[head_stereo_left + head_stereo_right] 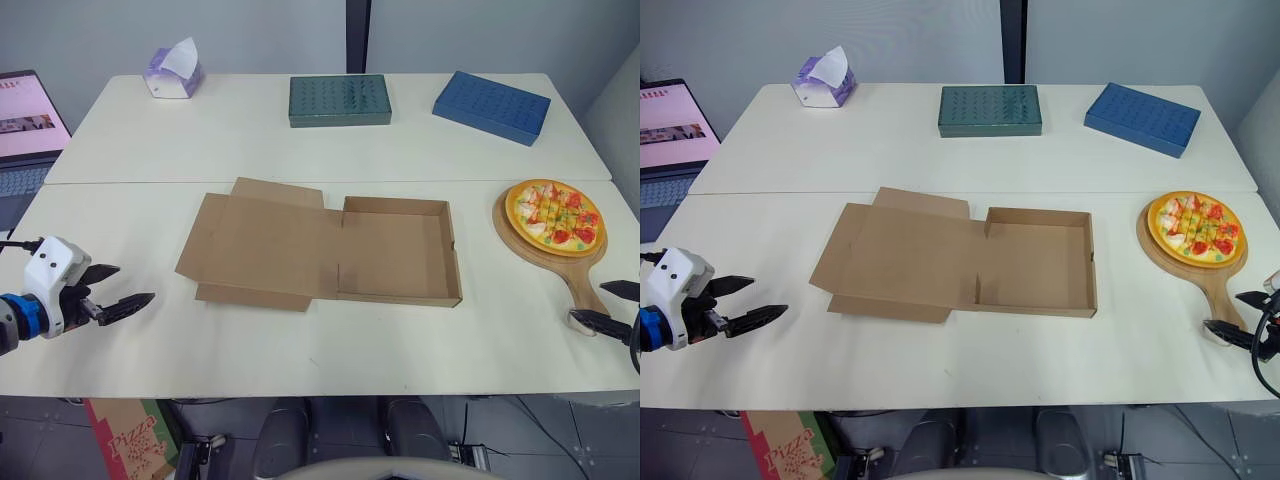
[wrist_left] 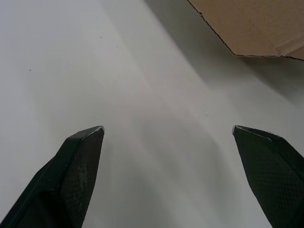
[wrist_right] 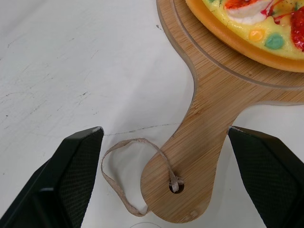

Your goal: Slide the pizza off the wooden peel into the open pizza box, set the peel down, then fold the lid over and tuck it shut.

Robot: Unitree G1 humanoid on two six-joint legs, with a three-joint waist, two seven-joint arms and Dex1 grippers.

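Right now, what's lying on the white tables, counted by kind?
Cardboard pizza box: 1
Green box: 1
Blue box: 1
Tissue box: 1
Pizza: 1
Wooden peel: 1
Total: 6

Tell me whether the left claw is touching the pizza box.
Apart. The left eye view shows a strip of table between the open left claw and the nearest flap of the pizza box.
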